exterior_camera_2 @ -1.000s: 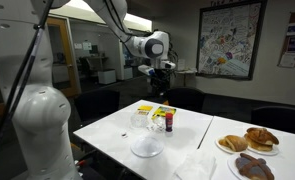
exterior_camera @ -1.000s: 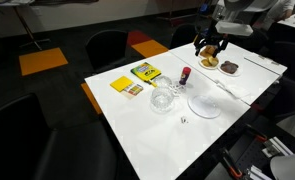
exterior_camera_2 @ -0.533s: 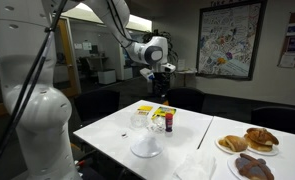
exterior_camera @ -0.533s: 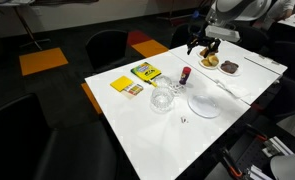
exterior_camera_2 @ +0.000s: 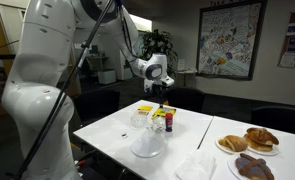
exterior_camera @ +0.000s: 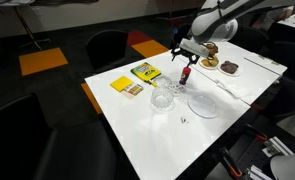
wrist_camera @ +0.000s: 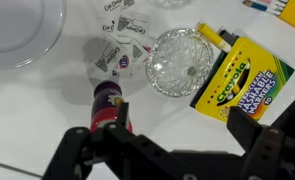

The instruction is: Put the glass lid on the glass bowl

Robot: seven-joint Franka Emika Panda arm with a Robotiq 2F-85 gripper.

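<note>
two jaws of the gripper (exterior_camera: 184, 52) are standing spread apart, gripping nothing, hovering above a white table (exterior_camera: 147, 140) in an office with dark chairs (exterior_camera: 107, 45) and orange carpet squares (exterior_camera: 42, 60). pastries (exterior_camera_2: 255, 137) are lying at the table's end. the glass lid (wrist_camera: 177, 62) is lying on the table ahead of the jaws, between a small red bottle (wrist_camera: 107, 100) and a crayon box (wrist_camera: 242, 80). the glass bowl (exterior_camera: 163, 99) is sitting just beyond it, beside a white plate (exterior_camera: 204, 105).
</note>
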